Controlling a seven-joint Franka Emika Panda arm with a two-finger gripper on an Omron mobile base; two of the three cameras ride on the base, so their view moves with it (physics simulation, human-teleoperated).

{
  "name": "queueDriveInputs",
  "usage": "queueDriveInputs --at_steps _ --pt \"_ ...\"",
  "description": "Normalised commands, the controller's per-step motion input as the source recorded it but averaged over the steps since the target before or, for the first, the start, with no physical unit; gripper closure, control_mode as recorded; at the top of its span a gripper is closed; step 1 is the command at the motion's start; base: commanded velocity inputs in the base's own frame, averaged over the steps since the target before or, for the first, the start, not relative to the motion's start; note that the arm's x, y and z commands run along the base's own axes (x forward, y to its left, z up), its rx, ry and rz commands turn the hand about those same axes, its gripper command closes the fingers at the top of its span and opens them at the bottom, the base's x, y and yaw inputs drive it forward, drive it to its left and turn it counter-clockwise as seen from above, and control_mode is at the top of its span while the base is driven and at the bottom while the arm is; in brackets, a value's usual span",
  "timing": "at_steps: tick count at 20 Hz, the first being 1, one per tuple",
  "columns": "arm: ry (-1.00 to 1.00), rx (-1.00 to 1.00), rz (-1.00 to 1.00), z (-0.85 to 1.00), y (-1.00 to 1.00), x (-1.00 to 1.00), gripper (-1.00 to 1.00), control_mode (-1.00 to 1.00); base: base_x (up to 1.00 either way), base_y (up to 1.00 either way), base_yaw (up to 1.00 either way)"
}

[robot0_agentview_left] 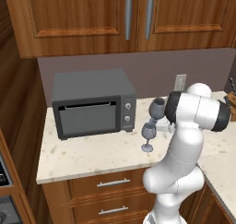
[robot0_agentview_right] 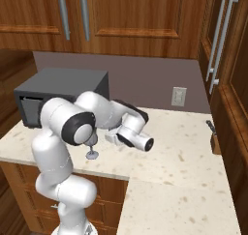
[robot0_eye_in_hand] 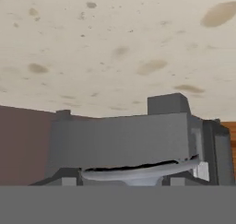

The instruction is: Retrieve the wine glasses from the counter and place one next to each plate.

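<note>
Stone counter [robot0_agentview_left: 92, 154] fills the middle of the left base view, with a dark toaster oven [robot0_agentview_left: 94, 103] standing toward its back left corner, below the wooden wall cabinets [robot0_agentview_left: 124, 15]. Two wine glasses stand to the right of the oven: the slim bluish glass [robot0_agentview_left: 148, 135] rests upright on the counter, nearer the front edge, and the dark grey glass [robot0_agentview_left: 157, 109] appears higher and further back, just beside the arm's dark elbow, which hides the hand, so I cannot tell whether that glass rests on the counter or is lifted. A wall outlet [robot0_agentview_left: 180, 82] sits on the backsplash behind the arm, and two drawers with silver handles [robot0_agentview_left: 114, 183] lie under the front edge. From the right base view, the arm bends low over the counter near its front edge; the slim glass shows as a foot and stem [robot0_agentview_right: 91, 153] just below the arm's dark joint, the oven [robot0_agentview_right: 63, 91] stands at the back left, the outlet [robot0_agentview_right: 178, 96] is on the wall, and a knife block [robot0_agentview_right: 213, 137] sits at the far right edge. The gripper itself is hidden here by the wrist. In the hand view, which appears rolled upside down, speckled counter spreads across the top, and a round grey glass foot [robot0_eye_in_hand: 138, 172] lies close to the camera in front of the oven [robot0_eye_in_hand: 129, 140]; the fingertips are hidden, so I cannot tell whether the gripper is spread or closed.
</note>
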Motion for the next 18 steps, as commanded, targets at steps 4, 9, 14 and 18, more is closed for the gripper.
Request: queueDriveInputs --at_steps 4,9,14,18 --pt "0.00 0.00 0.00 1.00 -0.26 -0.55 1.00 -1.00 0.00 0.00 0.00" --pt "-0.13 -0.02 0.00 1.00 -0.04 -0.89 1.00 -1.00 0.00 0.00 0.00" --pt "-0.19 -0.01 0.00 0.98 0.00 -0.92 1.00 -1.00 0.00 0.00 0.00" --pt "-0.01 0.00 0.00 0.95 0.00 -0.81 1.00 -1.00 0.00 0.00 0.00"
